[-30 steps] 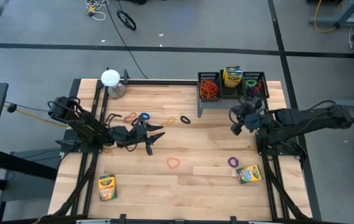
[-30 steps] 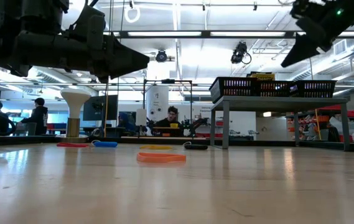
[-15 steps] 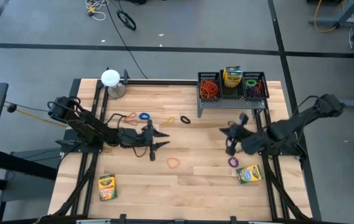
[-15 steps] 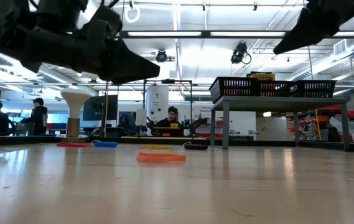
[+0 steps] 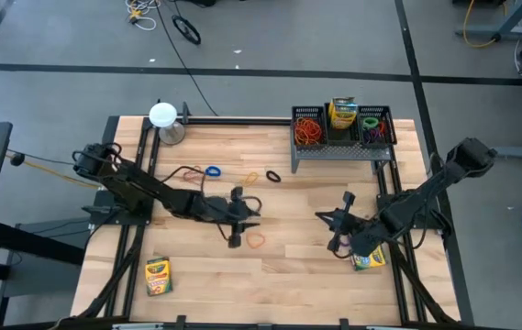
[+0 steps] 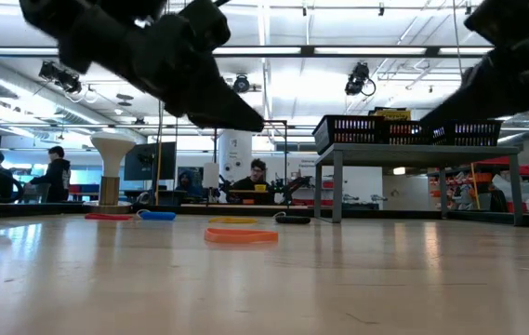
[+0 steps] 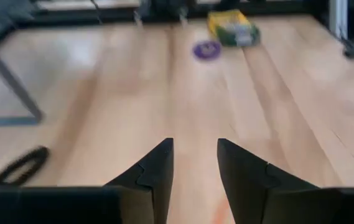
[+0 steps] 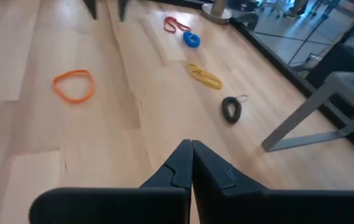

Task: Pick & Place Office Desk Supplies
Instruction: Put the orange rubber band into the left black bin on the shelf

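With its fingers parted, the left tool hovers just beside the orange rubber band mid-counter and should drop straight to straddle it; the right tool is closed, empty.

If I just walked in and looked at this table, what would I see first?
Probably the two dark robot arms reaching toward the table's middle: the left gripper open right beside an orange rubber band, the right gripper shut near a crayon box. Next, the black mesh rack at the far edge, stuffed with colourful bands and crayons.
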Motion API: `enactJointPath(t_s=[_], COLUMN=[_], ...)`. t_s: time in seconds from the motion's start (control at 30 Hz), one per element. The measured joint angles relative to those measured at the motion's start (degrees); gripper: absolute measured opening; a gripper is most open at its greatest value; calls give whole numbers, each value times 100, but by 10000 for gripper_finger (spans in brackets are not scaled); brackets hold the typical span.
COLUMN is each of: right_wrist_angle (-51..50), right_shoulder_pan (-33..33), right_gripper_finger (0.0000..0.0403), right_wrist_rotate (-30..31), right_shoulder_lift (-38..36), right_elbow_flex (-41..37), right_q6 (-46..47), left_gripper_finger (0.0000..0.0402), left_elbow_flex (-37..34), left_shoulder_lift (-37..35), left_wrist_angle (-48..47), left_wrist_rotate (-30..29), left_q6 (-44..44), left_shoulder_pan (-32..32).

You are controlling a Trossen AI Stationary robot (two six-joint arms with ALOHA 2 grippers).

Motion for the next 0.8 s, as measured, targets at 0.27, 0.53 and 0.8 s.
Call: enactJointPath(t_s=[0.27,0.53,0.8], right_wrist_angle=[986,1159,1137], right_shoulder_pan=[-157,-374,-375], right_gripper_finger=[8,8,8], right_wrist_rotate=[36,39,36], right_shoulder_lift=[-7,-7,-7], right_elbow_flex=[-532,-532,-532], right_q6=[-107,-151,-161], left_gripper_finger=[67,91,160], left_elbow_flex=[975,1704,1997], left_shoulder_lift=[309,1208,1405], left_wrist_angle=[-2502,-3715,-3952], left_wrist_rotate=[-180,-197,-194], left_q6=[-980,-1810,-1901], left_shoulder_pan=[-772,-801,-386])
